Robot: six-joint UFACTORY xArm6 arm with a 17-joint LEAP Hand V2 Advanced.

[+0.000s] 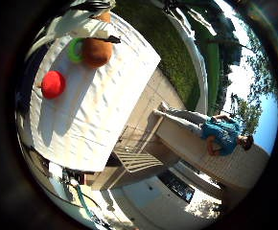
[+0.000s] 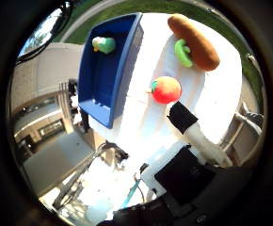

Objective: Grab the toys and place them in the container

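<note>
A red tomato-like plush toy lies on the white-covered table, beside a brown bread-shaped plush with a green ring toy against it. A blue container stands on the same table and holds a green plush toy. My right hand hovers above the table with one black-tipped finger stretched straight, its tip just short of the red toy and touching nothing. The little finger side view also shows the red toy, the brown plush and the green ring.
The table stands on a paved patio next to a lawn. A metal rack sits on the ground by the table's edge. A low wall runs further off.
</note>
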